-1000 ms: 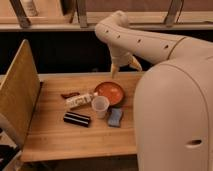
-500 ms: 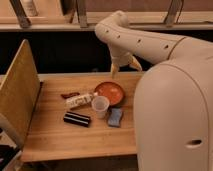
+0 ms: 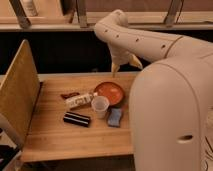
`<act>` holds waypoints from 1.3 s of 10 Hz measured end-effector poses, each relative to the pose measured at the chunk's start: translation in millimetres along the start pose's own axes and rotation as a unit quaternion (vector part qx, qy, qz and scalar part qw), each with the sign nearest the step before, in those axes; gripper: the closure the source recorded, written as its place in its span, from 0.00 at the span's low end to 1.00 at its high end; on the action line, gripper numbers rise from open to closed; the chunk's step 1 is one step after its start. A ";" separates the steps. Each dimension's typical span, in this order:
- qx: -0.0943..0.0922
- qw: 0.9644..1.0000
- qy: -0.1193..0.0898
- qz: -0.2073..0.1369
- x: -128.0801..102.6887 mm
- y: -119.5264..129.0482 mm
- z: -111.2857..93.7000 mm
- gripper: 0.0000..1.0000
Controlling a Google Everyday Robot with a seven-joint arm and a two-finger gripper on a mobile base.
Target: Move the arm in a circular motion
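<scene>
Reaching from 3 o'clock toward 12, the arm [image 3: 150, 44] is arching over the desk [image 3: 50, 137]; its claw [image 3: 125, 65] is hanging wide, gripping nothing, at 12 o'clock of the red bowl [image 3: 110, 92], cup [image 3: 100, 106] and blue sponge [image 3: 115, 118].

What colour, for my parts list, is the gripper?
Tan; camera view. The gripper hangs near the table's far edge.

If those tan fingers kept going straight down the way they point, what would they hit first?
Probably the table just behind the red bowl; the gripper hangs above there, though depth is unclear.
</scene>
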 end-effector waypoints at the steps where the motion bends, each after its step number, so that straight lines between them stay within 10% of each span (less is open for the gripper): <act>1: 0.006 1.000 -0.003 -0.013 -12.6 8.9 -2.2 0.20; 4: -0.006 0.996 -0.017 -0.083 -43.2 78.0 -17.6 0.20; 8: -0.080 0.984 -0.014 -0.159 -17.2 162.6 -62.7 0.20; 10: -0.098 0.983 -0.003 -0.157 12.3 156.3 -81.6 0.20; 13: -0.076 0.992 0.035 -0.092 59.6 88.3 -69.3 0.20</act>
